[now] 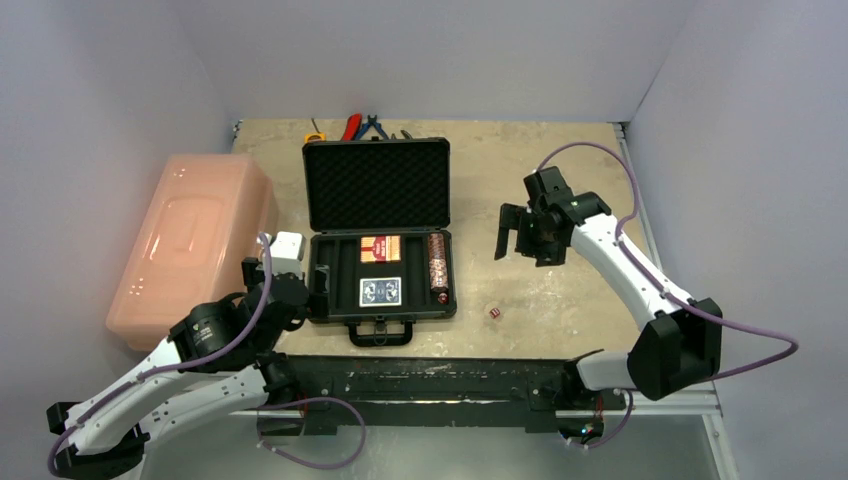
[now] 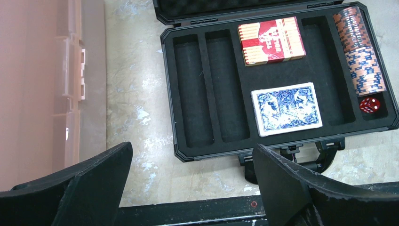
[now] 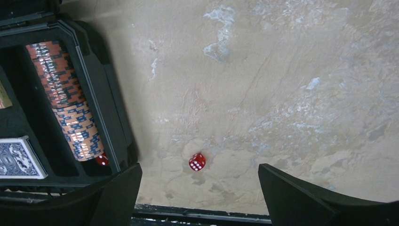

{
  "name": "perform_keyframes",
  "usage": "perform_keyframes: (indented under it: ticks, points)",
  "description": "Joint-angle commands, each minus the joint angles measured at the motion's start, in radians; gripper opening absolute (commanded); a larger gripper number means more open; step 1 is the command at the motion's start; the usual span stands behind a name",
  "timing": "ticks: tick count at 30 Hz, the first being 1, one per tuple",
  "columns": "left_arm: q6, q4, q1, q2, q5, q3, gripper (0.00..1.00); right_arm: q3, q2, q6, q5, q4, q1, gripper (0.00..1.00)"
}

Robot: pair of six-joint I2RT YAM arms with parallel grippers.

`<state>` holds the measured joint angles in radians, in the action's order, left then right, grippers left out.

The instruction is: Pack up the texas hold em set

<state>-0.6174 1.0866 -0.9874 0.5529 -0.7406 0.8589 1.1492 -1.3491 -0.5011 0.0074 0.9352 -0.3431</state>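
Note:
The black case point(image 1: 338, 300) lies open mid-table, lid up. Inside are a red deck point(image 1: 380, 248), a blue deck point(image 1: 380, 291), one reddish chip roll point(image 1: 437, 262) and a red die point(image 2: 370, 104) at the roll's near end. A second red die point(image 1: 494, 313) lies on the table right of the case; it also shows in the right wrist view point(image 3: 197, 162). Only one chip roll shows. My left gripper point(image 2: 193, 188) is open and empty, by the case's near left corner. My right gripper point(image 3: 200, 197) is open and empty, raised right of the case, with the loose die between its fingers in view.
A large pink translucent bin point(image 1: 195, 240) stands left of the case, beside my left arm. Pliers point(image 1: 364, 125) and a yellow tape measure point(image 1: 314, 136) lie behind the case lid. The case handle point(image 1: 380, 333) points at the black rail point(image 1: 420, 378) along the near edge.

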Motion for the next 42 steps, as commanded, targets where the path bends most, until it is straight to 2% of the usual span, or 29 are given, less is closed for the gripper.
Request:
perform_keyframes:
  ticks: [1,11,24,31,36,42]
  points:
    - [-0.020,0.009,0.006,0.006,-0.021,0.006,1.00,-0.010,-0.026,0.045,-0.051,-0.017,-0.026,0.99]
    - [-0.012,0.011,0.005,-0.038,0.013,-0.002,1.00,-0.056,-0.081,0.064,-0.004,-0.078,-0.213,0.98]
    - [0.042,-0.073,0.005,-0.002,0.083,-0.033,1.00,-0.277,0.102,0.082,-0.006,-0.260,-0.256,0.97]
    - [0.044,-0.076,0.005,-0.013,0.087,-0.036,1.00,-0.300,0.133,0.051,0.013,-0.314,-0.310,0.99]
    - [0.035,-0.070,0.005,-0.017,0.076,-0.035,1.00,-0.353,0.140,0.035,0.048,-0.369,-0.340,0.95]
    - [0.027,-0.064,0.006,-0.020,0.064,-0.035,1.00,-0.357,0.092,0.030,0.072,-0.376,-0.355,0.86]
